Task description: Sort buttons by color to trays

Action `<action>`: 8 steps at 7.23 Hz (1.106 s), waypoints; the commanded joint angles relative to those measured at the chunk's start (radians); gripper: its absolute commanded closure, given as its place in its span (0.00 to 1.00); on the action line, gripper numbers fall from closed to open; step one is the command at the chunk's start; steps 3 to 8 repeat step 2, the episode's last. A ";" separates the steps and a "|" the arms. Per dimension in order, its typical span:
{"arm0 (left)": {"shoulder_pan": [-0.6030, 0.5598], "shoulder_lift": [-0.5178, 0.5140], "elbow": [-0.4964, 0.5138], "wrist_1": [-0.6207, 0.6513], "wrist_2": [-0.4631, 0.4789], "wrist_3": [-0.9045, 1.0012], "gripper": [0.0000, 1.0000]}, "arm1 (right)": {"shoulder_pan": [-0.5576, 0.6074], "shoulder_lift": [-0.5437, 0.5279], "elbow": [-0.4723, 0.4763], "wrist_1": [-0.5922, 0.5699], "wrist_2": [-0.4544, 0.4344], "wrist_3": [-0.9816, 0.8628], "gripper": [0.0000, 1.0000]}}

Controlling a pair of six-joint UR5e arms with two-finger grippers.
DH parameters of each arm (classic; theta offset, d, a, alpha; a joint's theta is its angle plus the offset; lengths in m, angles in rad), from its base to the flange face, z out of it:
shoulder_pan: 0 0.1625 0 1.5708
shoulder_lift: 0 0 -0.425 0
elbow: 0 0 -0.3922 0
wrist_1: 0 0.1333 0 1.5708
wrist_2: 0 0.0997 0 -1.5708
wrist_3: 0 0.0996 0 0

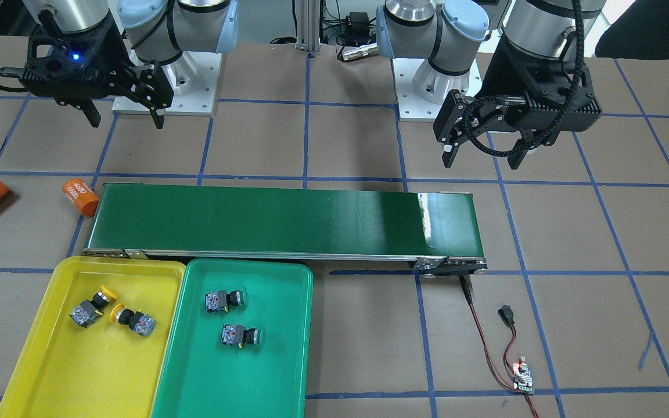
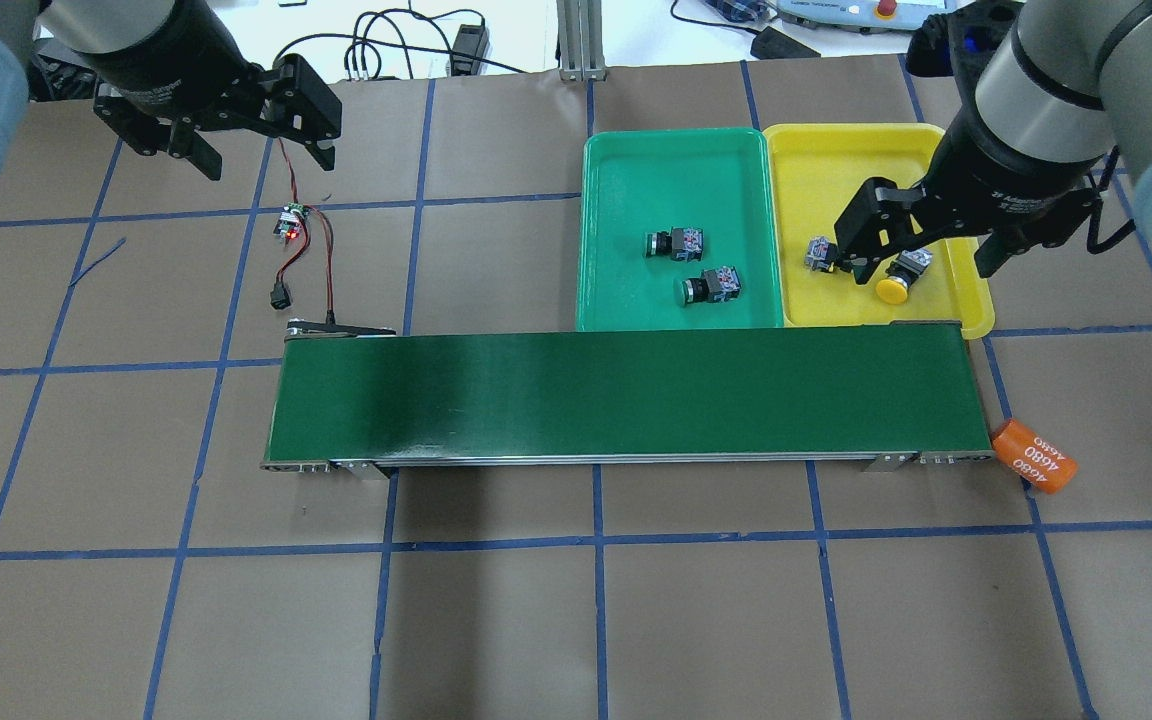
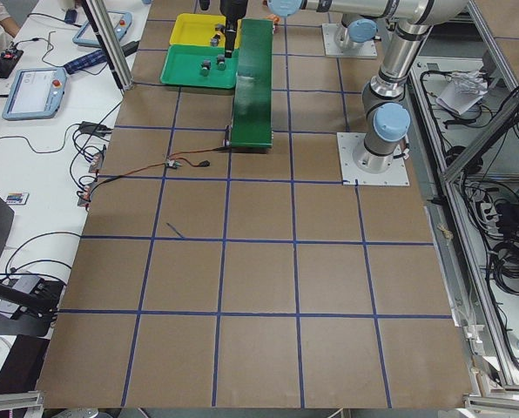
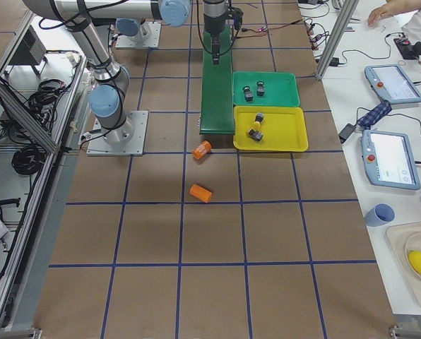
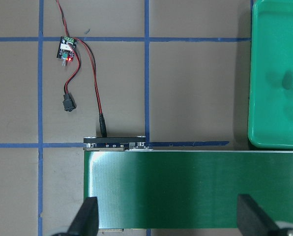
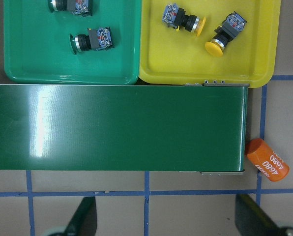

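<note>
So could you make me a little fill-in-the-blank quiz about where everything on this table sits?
The yellow tray holds ____ yellow buttons.
The green buttons lie in the green tray, beside the ____ tray.
The left claw and right claw are both ____, gripping nothing.
The orange cylinder by the conveyor belt is marked ____.
Missing words: two; yellow; open; 4680.
</note>
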 commanded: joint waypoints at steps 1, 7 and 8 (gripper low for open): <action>0.000 0.002 -0.001 -0.001 0.001 -0.001 0.00 | 0.003 -0.005 0.005 -0.005 0.001 0.010 0.00; 0.000 0.002 -0.001 -0.001 0.001 0.001 0.00 | 0.003 -0.004 0.007 -0.008 0.001 0.008 0.00; 0.000 0.002 -0.001 -0.001 0.001 0.001 0.00 | 0.003 -0.004 0.007 -0.008 0.001 0.008 0.00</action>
